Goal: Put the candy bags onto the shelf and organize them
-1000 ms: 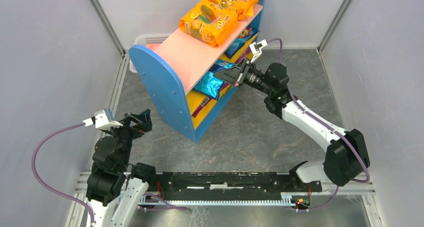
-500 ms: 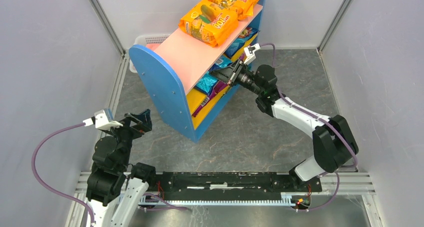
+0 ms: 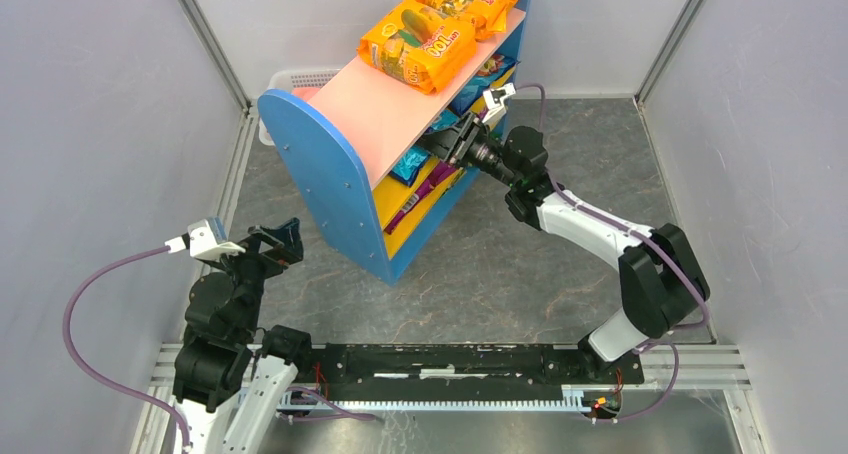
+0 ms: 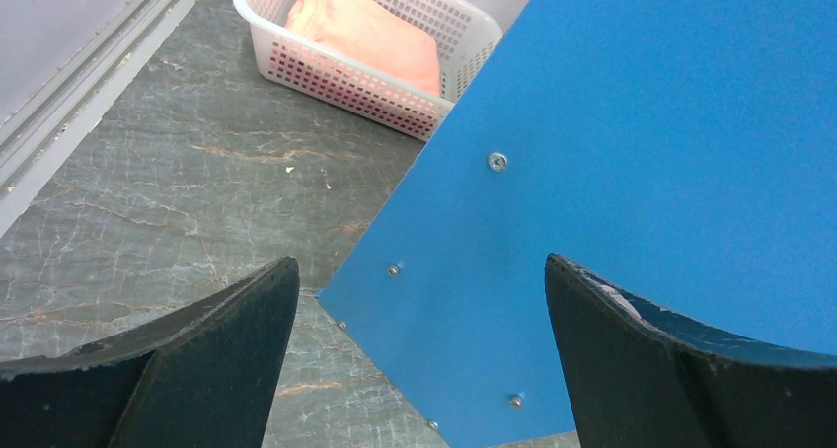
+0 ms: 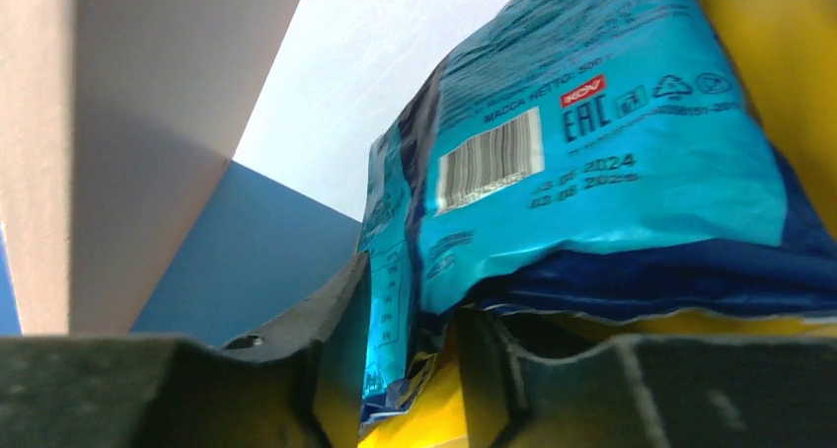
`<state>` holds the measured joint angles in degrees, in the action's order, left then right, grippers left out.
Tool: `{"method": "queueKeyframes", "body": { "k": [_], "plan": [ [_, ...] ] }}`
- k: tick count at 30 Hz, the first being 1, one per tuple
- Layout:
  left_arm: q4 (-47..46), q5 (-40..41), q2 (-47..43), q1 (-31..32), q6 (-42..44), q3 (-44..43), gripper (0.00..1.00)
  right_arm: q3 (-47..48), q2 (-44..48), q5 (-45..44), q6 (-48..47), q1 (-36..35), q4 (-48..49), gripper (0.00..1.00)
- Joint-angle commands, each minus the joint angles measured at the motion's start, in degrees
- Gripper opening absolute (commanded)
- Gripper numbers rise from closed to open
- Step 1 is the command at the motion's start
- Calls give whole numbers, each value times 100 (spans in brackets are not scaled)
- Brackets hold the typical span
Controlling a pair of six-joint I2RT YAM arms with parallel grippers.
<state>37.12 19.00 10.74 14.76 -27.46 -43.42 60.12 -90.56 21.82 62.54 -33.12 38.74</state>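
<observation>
The shelf [image 3: 330, 159] has blue side panels, a pink top board and yellow inner shelves. Two orange candy bags [image 3: 415, 46] lie on the top board. My right gripper [image 3: 452, 144] reaches into the upper inner shelf and is opening at the edge of a blue candy bag [image 5: 582, 142], which lies against the yellow board [image 5: 780, 34]. A purple bag [image 3: 425, 189] lies on the lower shelf. My left gripper [image 3: 280, 242] is open and empty near the shelf's blue side panel [image 4: 642, 152].
A white slatted basket [image 4: 345, 73] holding an orange bag [image 4: 365, 29] stands behind the shelf at the back left wall. Grey walls close in the table on three sides.
My right gripper has moved left and deeper into the upper inner shelf with the blue bag. The left arm has not moved.
</observation>
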Motion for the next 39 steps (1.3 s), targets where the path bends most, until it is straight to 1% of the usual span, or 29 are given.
{"method": "queueKeyframes", "body": {
  "k": [1,2,4,7,9,12,15,17,19,20,22,25,27,30,33,35,39],
  "plan": [
    [-225,24,87,-102,268,2,100,142,418,-45,-652,-42,-857,51],
    [-231,24,94,-119,263,8,100,142,530,-104,-837,-50,-1174,59],
    [-227,24,103,-151,262,9,100,130,750,-133,-1222,-41,-1663,71],
    [-232,18,162,-212,261,9,100,86,1074,-148,-1714,-37,-2353,82],
    [-227,8,196,-256,263,9,100,-45,1283,-136,-1936,-32,-2740,86],
    [-227,-30,246,-312,267,-5,100,-345,1680,-117,-2192,5,-3035,91],
    [-215,-116,300,-351,270,-49,100,-526,2102,-96,-2640,34,-3446,92],
    [-199,-75,305,-352,277,-59,100,-586,2422,-176,-3109,36,-3944,96],
    [-66,20,267,-351,206,-198,100,-606,2808,-469,-3622,34,-4659,98],
    [54,62,240,-351,99,-366,100,-619,3065,-680,-3895,39,-4958,98],
    [105,-343,156,-349,23,-820,100,-663,3562,-1129,-4294,34,-5606,98],
    [-308,-743,133,-351,-82,-1536,100,-649,4372,-1696,-4759,35,-6350,98],
    [-601,-900,325,-343,62,-2080,100,-508,4829,-1961,-5044,39,-6827,98],
    [-722,-1321,967,-343,520,-3174,100,-3,5398,-2469,-5380,40,-7558,98],
    [-759,-1818,1601,-332,739,-4197,100,973,5745,-2834,-5605,38,-8167,98],
    [-853,-2282,1911,-319,801,-4677,100,1761,5808,-2943,-5734,36,-8474,98],
    [-1163,-2604,2208,-223,760,-5237,100,3346,5656,-3026,-5946,38,-8905,98]
  ]
}}
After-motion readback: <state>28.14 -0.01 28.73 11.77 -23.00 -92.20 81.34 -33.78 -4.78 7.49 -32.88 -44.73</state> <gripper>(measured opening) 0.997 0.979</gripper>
